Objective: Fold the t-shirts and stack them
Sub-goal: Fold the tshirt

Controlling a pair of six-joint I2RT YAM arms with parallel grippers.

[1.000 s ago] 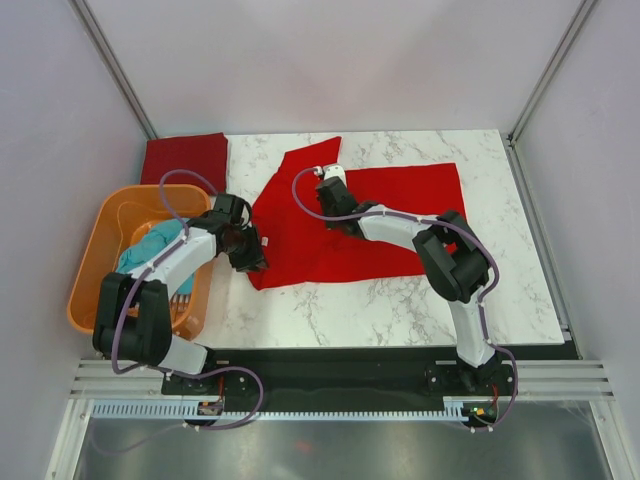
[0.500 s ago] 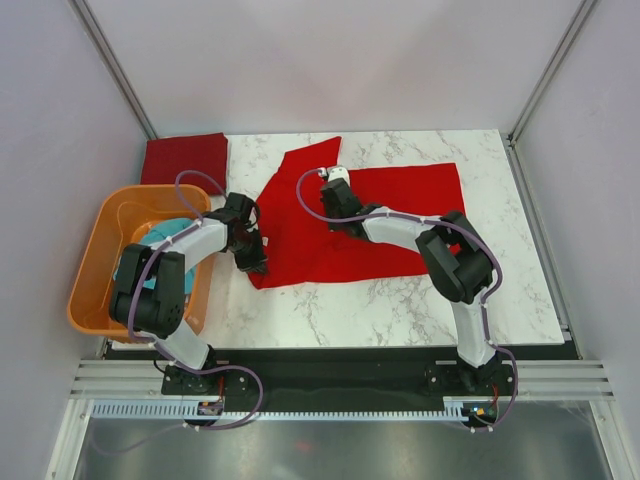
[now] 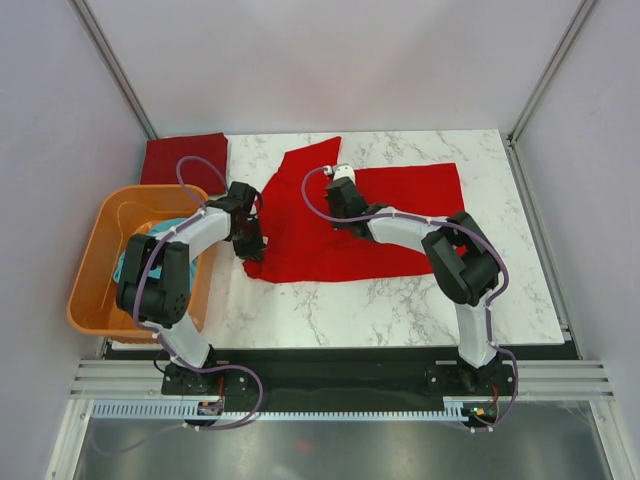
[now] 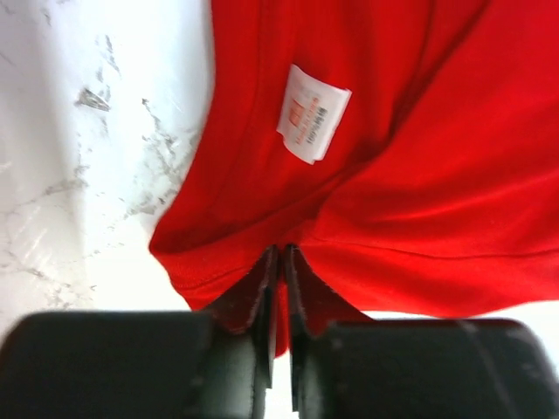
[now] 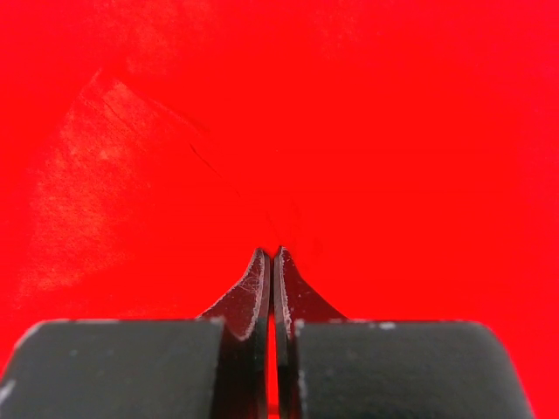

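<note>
One bright red t-shirt (image 3: pixel 300 245) lies spread mid-table, its long axis running left to right. The left gripper (image 4: pixel 279 253) is narrowed onto its left hem, with the cloth stretching away rightward. The right gripper (image 5: pixel 270 253), closed tight, rests mid-shirt, perhaps pinching a fold.

You're looking down on a white marble table (image 3: pixel 400 300), grey-veined, filling the middle of the view. Pale lilac walls (image 3: pixel 330 60) box it in at 9, 12 and 3 o'clock. Aluminium posts (image 3: pixel 115 70) slant out of its far corners at 11 and 1. At 6 o'clock a black strip (image 3: pixel 340 362) edges the table, then silver rails (image 3: pixel 340 390) (one slotted white), then dull grey floor (image 3: pixel 330 445). The light is soft and even.
</note>
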